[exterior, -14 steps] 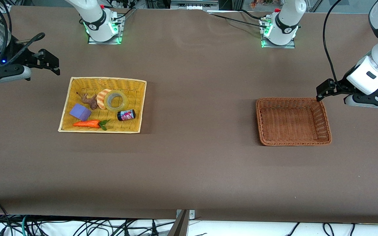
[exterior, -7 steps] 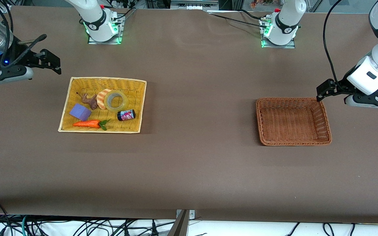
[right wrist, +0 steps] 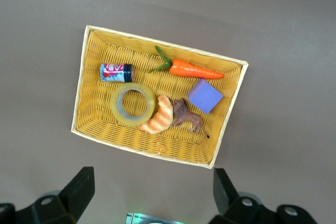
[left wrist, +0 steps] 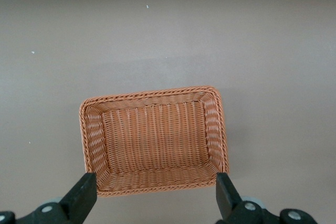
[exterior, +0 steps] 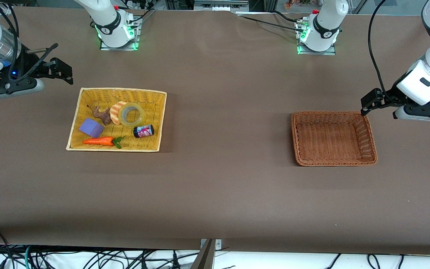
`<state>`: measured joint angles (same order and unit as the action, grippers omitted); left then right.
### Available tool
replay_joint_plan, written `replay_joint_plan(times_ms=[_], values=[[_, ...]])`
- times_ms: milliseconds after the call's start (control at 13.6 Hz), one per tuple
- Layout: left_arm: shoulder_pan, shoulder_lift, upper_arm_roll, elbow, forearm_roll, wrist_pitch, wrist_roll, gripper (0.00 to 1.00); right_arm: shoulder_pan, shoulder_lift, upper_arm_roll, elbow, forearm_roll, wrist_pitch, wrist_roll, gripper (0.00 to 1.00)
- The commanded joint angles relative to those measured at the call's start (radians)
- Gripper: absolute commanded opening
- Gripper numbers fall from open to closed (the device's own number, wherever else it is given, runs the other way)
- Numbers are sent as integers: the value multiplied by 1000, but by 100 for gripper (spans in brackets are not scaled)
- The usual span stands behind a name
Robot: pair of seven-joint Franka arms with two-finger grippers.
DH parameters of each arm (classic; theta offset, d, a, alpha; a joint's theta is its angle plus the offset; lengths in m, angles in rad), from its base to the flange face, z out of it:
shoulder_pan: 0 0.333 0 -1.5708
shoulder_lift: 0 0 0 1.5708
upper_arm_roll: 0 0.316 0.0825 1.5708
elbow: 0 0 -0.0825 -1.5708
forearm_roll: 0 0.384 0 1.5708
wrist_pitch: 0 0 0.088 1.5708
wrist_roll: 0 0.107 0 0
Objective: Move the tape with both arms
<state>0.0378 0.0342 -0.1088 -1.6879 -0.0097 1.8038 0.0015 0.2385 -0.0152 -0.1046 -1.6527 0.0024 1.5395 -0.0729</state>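
- Tape (exterior: 132, 114) lies flat in the yellow basket (exterior: 84, 98), hole up, leaning against the striped croissant toy (exterior: 115, 112) and just beside the small dark can (exterior: 143, 131); lying flat, its rim is probably the easiest part to pinch from above.
- Right gripper (exterior: 61, 71) hangs in the air over bare table just off the yellow basket's corner nearest the right arm's base, fingers spread wide with nothing between them. The tape sits below it and toward the table's middle, so it looks set to reach in and pick.
- A carrot toy (right wrist: 190, 68), a purple block (right wrist: 205, 96) and a small brown animal figure (right wrist: 187, 117) share that basket, well clear of the tape's open side.
- Left gripper (exterior: 371, 101) waits over the corner of the empty brown basket (exterior: 370, 133), fingers (left wrist: 83, 194) also parted and empty. That basket is likely where the tape will end up after a handover.
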Motion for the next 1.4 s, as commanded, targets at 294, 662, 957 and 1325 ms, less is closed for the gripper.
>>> replay_joint_plan(times_ms=[294, 662, 957, 1325], values=[[-1, 10, 0, 25, -18, -32, -1, 100, -1, -45, 6, -102, -4, 14, 19, 100], [1, 13, 0, 25, -16, -37, 0, 100, 1, -48, 10, -298, -4, 178, 22, 100], [-1, 15, 0, 25, -16, -37, 5, 100, 1, -40, 33, -559, -4, 460, 99, 100], [7, 20, 0, 28, -18, -37, 6, 100, 1, 49, 77, -693, -4, 691, 177, 100]])
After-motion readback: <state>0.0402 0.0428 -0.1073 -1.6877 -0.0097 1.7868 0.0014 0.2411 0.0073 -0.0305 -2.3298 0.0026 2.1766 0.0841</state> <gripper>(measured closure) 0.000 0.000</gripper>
